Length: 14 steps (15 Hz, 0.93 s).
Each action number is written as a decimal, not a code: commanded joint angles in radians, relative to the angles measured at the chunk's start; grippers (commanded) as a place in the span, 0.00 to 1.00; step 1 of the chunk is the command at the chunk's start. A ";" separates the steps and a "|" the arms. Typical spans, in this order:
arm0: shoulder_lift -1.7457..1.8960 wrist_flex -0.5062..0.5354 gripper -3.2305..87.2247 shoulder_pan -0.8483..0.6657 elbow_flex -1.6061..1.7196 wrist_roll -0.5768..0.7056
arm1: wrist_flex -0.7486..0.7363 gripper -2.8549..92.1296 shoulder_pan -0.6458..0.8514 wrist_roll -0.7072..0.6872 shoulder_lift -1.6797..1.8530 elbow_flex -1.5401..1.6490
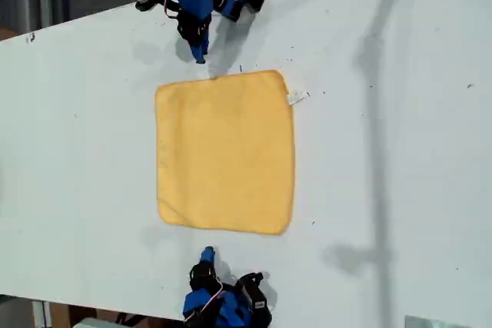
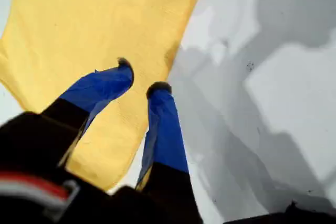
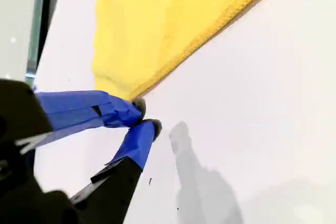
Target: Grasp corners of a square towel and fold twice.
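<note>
Item: the towel, yellow-orange terry. We find it spread flat and unfolded at the middle of the table. All four corners lie on the table surface, seen in the exterior view at about eleven, one, five and seven o'clock of the cloth.

Fitting: a small white tag sticks out from the towel's edge beside the one o'clock corner in the exterior view.

Tool: my first gripper sits at six o'clock of the towel in the exterior view, just off its edge and not touching it. In its own camera we see the jaws of my first gripper a little apart with nothing between them. The towel lies beyond them.

Tool: my second gripper sits at twelve o'clock of the towel in the exterior view, just clear of the edge. In its own camera we see my second gripper with the tips together, gripping nothing, close to a rounded corner of the towel.
</note>
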 commanded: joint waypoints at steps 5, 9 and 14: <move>0.009 0.000 0.21 0.069 -0.040 -0.295 | -0.040 0.31 -0.253 0.072 -0.023 0.026; 0.009 -0.107 0.20 0.123 -0.011 -0.252 | -0.202 0.37 -0.350 -0.075 -0.160 -0.072; 0.008 -0.098 0.20 0.104 -0.008 -0.235 | -0.170 0.39 -0.818 -0.021 -1.623 -0.868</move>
